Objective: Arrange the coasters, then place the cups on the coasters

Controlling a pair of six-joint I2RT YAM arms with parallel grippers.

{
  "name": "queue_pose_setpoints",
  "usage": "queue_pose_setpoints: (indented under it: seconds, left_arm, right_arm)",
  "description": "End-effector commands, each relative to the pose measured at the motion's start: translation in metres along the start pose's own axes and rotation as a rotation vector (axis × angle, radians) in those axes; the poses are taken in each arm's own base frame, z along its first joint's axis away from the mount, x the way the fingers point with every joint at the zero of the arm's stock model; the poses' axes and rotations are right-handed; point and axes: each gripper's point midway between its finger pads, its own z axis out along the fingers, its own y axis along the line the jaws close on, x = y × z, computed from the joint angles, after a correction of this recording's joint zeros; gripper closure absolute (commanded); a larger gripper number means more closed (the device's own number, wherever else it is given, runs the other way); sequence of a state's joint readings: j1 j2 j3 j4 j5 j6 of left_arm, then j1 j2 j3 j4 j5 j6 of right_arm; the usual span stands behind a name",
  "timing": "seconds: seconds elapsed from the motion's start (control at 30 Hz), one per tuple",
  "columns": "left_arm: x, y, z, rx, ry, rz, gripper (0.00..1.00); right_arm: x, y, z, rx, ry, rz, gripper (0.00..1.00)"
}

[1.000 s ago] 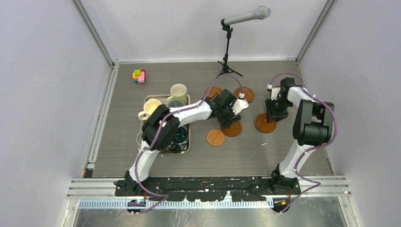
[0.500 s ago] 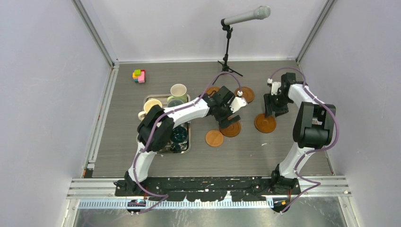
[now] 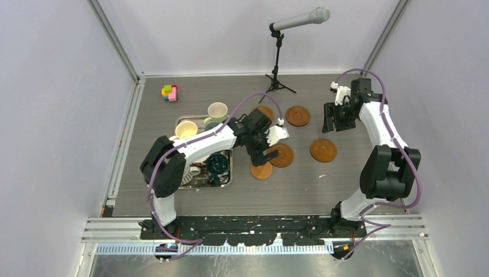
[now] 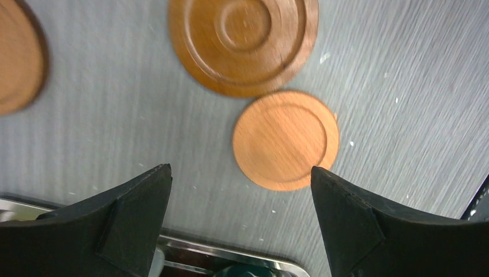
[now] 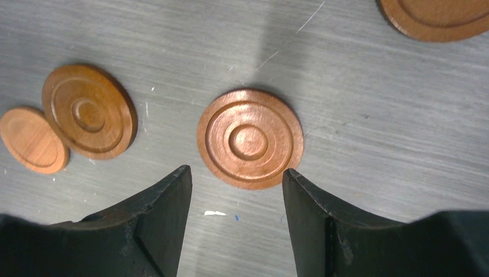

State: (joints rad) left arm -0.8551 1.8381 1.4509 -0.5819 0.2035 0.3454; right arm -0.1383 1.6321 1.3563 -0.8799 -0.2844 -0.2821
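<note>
Near edge: both arm bases bolted side by side, arms reaching out over the grey table (image 3: 346,173).
Left gripper (image 4: 239,190): jaws spread wide, nothing between them — hovers above the pale, smooth coaster (image 4: 284,139), which touches or slightly tucks under a darker grooved coaster (image 4: 242,43).
Tray (image 3: 228,179): steel, just left of that gripper; dark teal cup (image 3: 218,163) sits in it w/ other cups. Cream cup (image 3: 185,130) at the tray's far-left corner, pale green cup (image 3: 217,111) at its far-right corner. No cup on a coaster.
Mid table: lone grooved coaster (image 5: 249,138) lies flat, well apart from the near pair.
Right gripper (image 5: 236,190): fingers parted, empty, held above the table w/ the lone coaster framed just ahead of its tips.
Far row: one coaster (image 3: 297,115) in the open; another (image 3: 265,111) partly hidden by the left arm. A sixth — under the right arm.
Far edge: mic stand (image 3: 278,69), small coloured block toy (image 3: 169,93) in the left corner.
Step in hand: prob. still arranging coasters.
Next move: likely separating the touching pair — needs a low, flat pinch on a thin rim w/o dragging its neighbour — then cups.
</note>
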Motion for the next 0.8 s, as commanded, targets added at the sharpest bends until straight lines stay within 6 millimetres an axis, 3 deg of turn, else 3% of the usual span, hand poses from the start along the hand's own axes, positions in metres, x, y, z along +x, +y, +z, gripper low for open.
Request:
queue_pose_setpoints:
  seconds: [0.0, 0.37, 0.63, 0.77]
  left_arm:
    - [0.02, -0.006, 0.004, 0.045, 0.036, 0.013, 0.09]
    - [0.045, 0.002, 0.041, 0.059, 0.102, 0.018, 0.2]
    - [0.057, -0.023, 0.047, 0.166, 0.114, -0.01, 0.35]
    - [0.079, -0.049, 0.04, 0.219, 0.17, 0.039, 0.4]
  right_arm:
    - [0.013, 0.016, -0.023, -0.022, -0.019, -0.013, 0.36]
    - [0.034, 0.015, -0.035, -0.011, -0.019, 0.019, 0.36]
    - [0.041, 0.009, -0.027, -0.006, 0.006, 0.027, 0.37]
    - [0.04, 0.006, -0.027, -0.004, 0.002, 0.031, 0.37]
